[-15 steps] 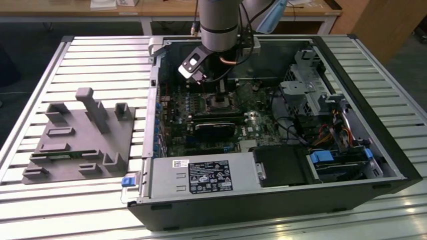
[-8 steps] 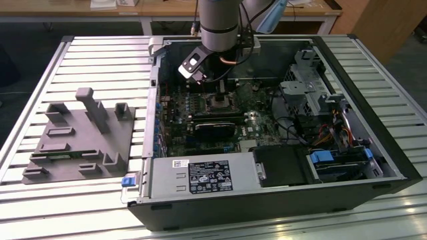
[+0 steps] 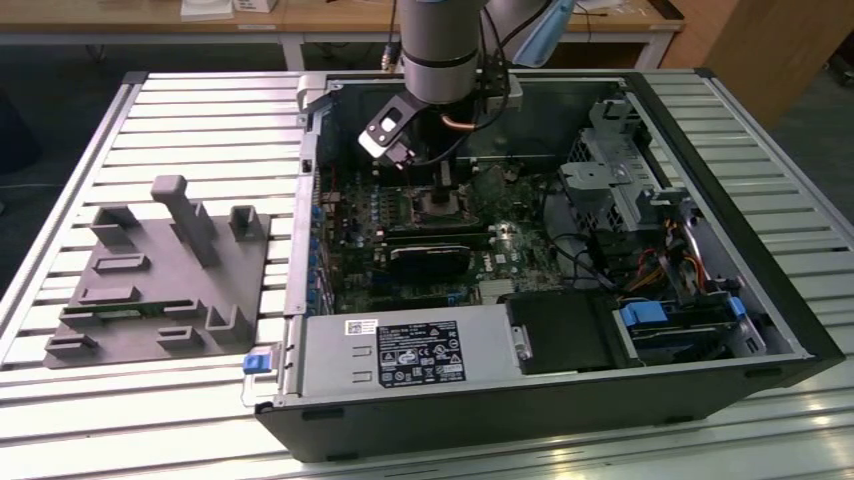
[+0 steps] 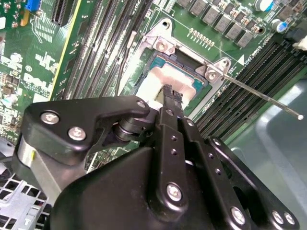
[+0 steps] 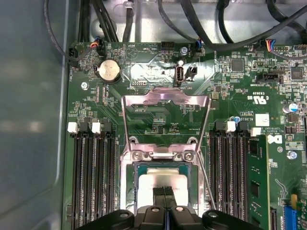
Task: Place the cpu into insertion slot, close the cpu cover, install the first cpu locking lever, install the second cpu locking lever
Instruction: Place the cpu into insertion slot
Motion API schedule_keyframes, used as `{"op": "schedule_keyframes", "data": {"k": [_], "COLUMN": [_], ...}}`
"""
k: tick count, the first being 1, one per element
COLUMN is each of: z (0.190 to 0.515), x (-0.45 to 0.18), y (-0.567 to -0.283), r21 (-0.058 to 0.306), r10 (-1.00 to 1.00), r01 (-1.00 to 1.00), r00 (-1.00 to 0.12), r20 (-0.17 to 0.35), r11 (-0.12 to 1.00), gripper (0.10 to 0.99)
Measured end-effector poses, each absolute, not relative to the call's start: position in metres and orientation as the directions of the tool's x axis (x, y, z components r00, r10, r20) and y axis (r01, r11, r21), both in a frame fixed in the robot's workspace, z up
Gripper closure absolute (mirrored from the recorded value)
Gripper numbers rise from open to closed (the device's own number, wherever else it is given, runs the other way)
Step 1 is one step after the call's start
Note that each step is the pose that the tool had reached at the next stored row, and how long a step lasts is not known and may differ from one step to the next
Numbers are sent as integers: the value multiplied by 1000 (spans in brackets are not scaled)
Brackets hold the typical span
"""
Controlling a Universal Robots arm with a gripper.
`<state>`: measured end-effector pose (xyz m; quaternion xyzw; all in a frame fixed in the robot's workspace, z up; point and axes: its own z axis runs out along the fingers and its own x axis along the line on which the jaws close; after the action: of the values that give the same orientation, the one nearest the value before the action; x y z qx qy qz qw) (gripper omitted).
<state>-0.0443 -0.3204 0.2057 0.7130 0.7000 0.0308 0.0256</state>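
The cpu [image 5: 158, 184] lies flat in the insertion slot [image 5: 125, 191], its silvery-beige face up; in the second wrist view the cpu [image 4: 152, 84] shows just past the fingertips. My gripper [image 5: 164, 191] is shut, and its joined tips [image 4: 171, 92] rest on or just above the chip's face. The cpu cover [image 5: 163, 98] stands swung back and open, a silver frame behind the slot. One thin locking lever [image 4: 264, 98] sticks out free beside the slot; a second lever [image 5: 207, 172] runs along the socket's side. In the exterior view my gripper [image 3: 445, 182] reaches down into the case over the slot [image 3: 441, 207].
Black memory slots [image 5: 91, 177] flank the socket on both sides, with a fitted module [image 5: 256, 182] beyond them. Cables [image 5: 192, 24] hang behind the board. The open computer case [image 3: 534, 400] lies on a slatted table; a grey fixture [image 3: 160, 270] stands on the exterior view's left.
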Motion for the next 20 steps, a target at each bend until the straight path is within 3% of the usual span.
{"op": "schedule_keyframes", "data": {"k": [20], "z": [202], "x": [-44], "y": [-320], "r21": [80], "r10": [1000], "r01": [997], "r00": [18], "r20": [12], "r11": [-19], "gripper": [980]}}
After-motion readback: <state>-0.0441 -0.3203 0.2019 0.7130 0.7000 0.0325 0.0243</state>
